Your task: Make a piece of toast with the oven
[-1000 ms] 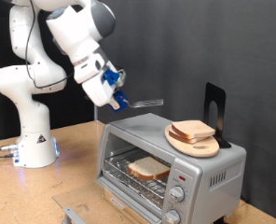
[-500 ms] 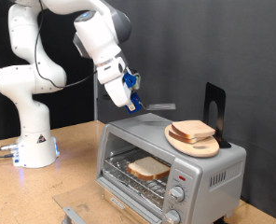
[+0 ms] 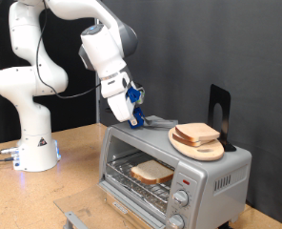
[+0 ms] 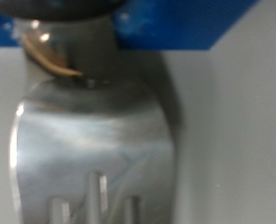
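Observation:
The silver toaster oven stands at the exterior view's lower right with its door open. One slice of toast lies on the wire rack inside. Two more slices lie stacked on a round wooden board on the oven's top. My gripper is just above the oven top's back left corner, shut on the handle of a flat metal fork-like utensil whose blade reaches towards the board. The wrist view is filled by this utensil, blurred, between blue fingers.
A black stand rises behind the board on the oven top. The arm's white base stands on the wooden table at the exterior view's left. The open oven door juts out low in front.
The gripper has moved down and to the exterior view's right with the utensil, from higher up to just over the oven top. The toast slices have not moved.

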### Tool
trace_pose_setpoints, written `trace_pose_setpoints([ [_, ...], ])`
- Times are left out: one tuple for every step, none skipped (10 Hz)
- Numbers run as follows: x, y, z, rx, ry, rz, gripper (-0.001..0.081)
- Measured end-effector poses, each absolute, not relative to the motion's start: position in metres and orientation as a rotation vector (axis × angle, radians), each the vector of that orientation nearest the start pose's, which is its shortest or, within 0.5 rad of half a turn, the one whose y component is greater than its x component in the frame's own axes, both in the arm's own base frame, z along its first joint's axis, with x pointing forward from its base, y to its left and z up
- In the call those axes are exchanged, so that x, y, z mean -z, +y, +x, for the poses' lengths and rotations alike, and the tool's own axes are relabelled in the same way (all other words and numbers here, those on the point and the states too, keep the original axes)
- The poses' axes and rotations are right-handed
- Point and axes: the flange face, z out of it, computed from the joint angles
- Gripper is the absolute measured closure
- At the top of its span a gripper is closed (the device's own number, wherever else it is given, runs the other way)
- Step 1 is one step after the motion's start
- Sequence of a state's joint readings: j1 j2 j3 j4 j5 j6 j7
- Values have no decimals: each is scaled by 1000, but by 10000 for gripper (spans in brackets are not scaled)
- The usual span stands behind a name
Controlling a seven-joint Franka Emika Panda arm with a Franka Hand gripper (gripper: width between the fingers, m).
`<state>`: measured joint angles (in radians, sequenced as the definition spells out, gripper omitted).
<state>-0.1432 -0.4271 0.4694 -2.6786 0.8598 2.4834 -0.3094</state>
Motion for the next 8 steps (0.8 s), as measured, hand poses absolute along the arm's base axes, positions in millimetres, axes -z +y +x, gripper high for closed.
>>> trace_pose_setpoints([
  [-374,120,389,331,31,-2719,418],
  [-375,120,389,333,36,-2715,192],
  [-375,120,389,335,36,-2715,192],
  [-376,120,389,341,37,-2715,59],
  [-377,119,390,359,32,-2723,16],
  [-378,119,391,380,27,-2731,16],
  [-380,120,392,410,17,-2741,7],
  [-383,121,392,436,6,-2750,7],
])
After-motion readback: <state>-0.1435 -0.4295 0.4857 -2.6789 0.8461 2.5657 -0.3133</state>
